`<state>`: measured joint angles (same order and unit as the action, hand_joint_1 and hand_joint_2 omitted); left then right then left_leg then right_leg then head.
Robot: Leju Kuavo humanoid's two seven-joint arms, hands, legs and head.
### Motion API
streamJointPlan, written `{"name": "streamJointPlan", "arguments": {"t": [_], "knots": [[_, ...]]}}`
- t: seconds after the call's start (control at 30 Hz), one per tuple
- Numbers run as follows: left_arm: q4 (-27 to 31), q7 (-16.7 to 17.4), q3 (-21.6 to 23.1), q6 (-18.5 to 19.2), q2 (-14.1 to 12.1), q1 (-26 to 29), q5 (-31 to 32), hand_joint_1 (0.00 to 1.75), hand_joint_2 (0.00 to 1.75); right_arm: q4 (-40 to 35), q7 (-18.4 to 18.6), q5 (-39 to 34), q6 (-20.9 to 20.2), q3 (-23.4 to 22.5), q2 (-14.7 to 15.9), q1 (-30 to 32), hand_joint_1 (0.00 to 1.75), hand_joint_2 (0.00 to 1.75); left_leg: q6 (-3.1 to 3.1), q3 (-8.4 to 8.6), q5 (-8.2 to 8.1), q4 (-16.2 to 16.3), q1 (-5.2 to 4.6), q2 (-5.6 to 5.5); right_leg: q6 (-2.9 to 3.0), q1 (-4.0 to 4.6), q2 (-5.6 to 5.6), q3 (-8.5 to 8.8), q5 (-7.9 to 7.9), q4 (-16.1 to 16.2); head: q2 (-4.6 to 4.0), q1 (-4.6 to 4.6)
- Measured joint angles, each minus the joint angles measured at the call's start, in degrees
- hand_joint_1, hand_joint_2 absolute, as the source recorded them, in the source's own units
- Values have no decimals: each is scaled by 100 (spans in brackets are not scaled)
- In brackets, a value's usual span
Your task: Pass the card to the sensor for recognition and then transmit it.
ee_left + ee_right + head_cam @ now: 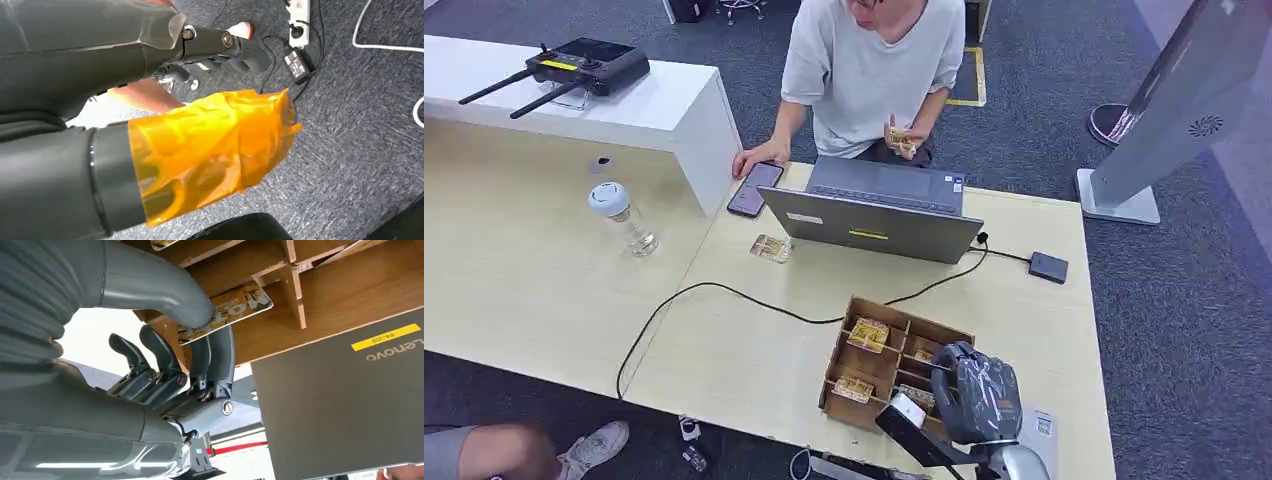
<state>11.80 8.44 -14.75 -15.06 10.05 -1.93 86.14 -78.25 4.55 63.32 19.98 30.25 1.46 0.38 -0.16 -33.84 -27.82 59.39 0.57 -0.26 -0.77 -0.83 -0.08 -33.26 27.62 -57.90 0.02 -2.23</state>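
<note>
Right hand (977,393) sits over the near right corner of the wooden tray (839,350); its thumb and fingers (220,352) pinch a yellow card (235,307) at the tray's edge. Left hand (210,145), wrapped in orange film, hangs above grey carpet; its finger state cannot be told. Beyond the tray on the table (754,360): a grey laptop (874,225), a loose card (771,248), a phone (754,188), a bottle (624,217). A seated person (869,70) behind the laptop holds cards.

grey ribbed wrist cover (30,300), thick grey thumb (150,285), darker screw-jointed fingers (220,355).
</note>
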Motion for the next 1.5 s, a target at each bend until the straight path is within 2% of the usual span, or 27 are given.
{"name": "streamJointPlan", "arguments": {"t": [0.13,0.47,1.0,1.5], "knots": [[0,0,0,0,0,0,0,0,0,0,-98,-31,74,0,0,1,175,175,0,0,0,0,0,0,0,0,0,0,0,0,0,0],[0,-2,-2,-17,0,22,-65,0,0,-500,-269,31,336,0,0,124,175,175,0,0,0,0,0,0,0,0,0,-1,0,0,0,0],[0,55,-7,-22,0,12,-149,0,0,-1805,-367,103,387,0,-2,213,175,175,0,0,0,0,0,0,0,0,0,-1,0,0,0,0],[0,-4,-18,-85,0,14,-177,0,0,-2267,-702,-293,612,13,-2,231,175,175,0,0,0,0,0,0,0,0,0,0,0,0,0,0]]}}
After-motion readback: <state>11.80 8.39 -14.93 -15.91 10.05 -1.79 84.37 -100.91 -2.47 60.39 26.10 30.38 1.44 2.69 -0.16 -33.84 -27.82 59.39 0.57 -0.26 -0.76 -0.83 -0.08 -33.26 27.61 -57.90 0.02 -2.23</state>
